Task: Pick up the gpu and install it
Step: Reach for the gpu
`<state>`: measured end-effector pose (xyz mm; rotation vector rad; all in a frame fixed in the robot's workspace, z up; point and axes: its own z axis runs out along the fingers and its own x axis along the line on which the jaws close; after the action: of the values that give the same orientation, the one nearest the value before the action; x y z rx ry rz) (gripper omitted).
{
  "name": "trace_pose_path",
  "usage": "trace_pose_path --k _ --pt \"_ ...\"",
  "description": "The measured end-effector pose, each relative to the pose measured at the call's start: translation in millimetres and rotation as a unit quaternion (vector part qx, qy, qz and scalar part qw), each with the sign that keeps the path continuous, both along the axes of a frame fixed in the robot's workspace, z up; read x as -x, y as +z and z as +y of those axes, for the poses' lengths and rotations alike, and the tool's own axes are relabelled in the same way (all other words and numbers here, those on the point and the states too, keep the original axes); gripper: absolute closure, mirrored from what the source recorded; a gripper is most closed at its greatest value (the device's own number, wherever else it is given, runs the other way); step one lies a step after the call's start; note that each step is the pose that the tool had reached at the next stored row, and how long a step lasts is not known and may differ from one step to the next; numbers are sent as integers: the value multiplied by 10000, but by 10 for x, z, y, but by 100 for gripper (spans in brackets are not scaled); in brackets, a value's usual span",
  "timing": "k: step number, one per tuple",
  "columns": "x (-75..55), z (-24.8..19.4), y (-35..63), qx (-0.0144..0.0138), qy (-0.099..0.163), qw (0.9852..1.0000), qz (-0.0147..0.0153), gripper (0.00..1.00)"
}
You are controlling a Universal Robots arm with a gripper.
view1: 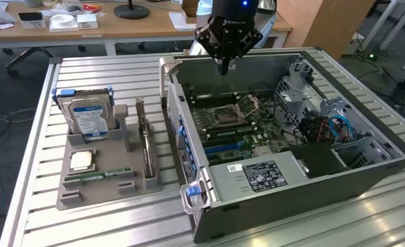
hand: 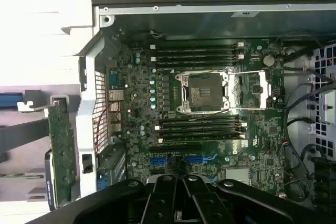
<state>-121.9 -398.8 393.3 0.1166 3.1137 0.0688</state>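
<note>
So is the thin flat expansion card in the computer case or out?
Out: the thin card stands on edge in the grey holder beside the open case.

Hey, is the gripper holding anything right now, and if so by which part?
Nothing is held. The gripper hangs shut and empty above the open case, while the gpu stands on edge in the holder beside it.

The exterior camera stands high, on the side of the slatted table opposite to my arm. It looks down at a slant over the whole table, from rather far. My wrist camera looks almost straight down past my gripper into the open computer case, from close. Both views share the motherboard and its processor socket.
</note>
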Motion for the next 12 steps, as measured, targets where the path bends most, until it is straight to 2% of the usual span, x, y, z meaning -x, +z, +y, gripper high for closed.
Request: trace_pose_path --k 12 --pt "4 0 -1 -1 -1 10000 -1 89"
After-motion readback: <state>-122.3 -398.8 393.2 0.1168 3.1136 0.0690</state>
